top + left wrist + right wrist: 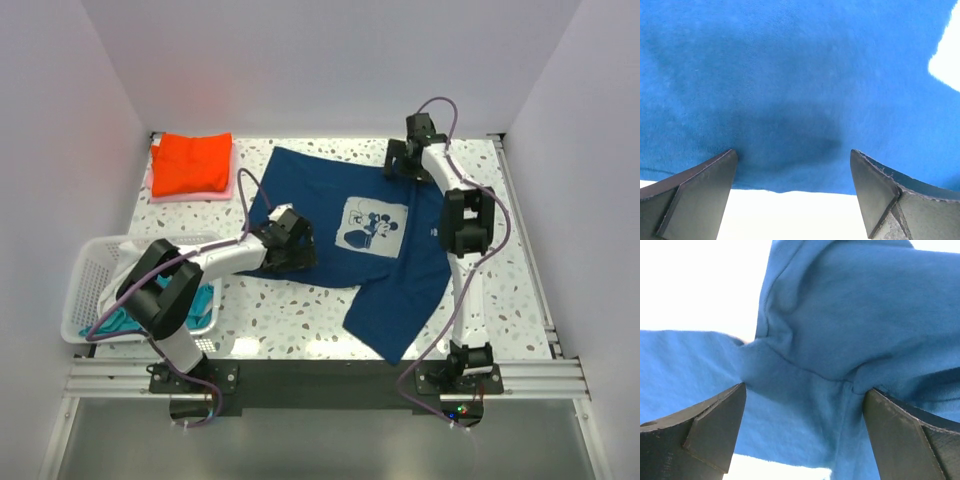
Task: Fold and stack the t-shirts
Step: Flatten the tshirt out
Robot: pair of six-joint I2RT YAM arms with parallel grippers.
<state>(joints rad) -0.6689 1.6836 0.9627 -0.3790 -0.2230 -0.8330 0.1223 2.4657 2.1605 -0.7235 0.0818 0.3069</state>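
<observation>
navy tee (pixel 400 290), orange-red tee (pixel 191 163), perhaps teal tee (pixel 207 300)

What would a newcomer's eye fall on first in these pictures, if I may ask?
The navy cloth t-shirt with a pale square cartoon print, spread unevenly at centre, with the open left pincer at its left edge and the open right pincer at its far edge. Then the folded orange-red t-shirt in the far left corner.

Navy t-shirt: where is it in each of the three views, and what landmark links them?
Top external: navy t-shirt spread out at the centre.
Left wrist: navy t-shirt fills the upper picture, its edge between the fingers of the open left gripper.
Right wrist: navy t-shirt bunched, with a seam, ahead of the open right gripper.
Shared landmark: pale table beyond the shirt's edge.
</observation>
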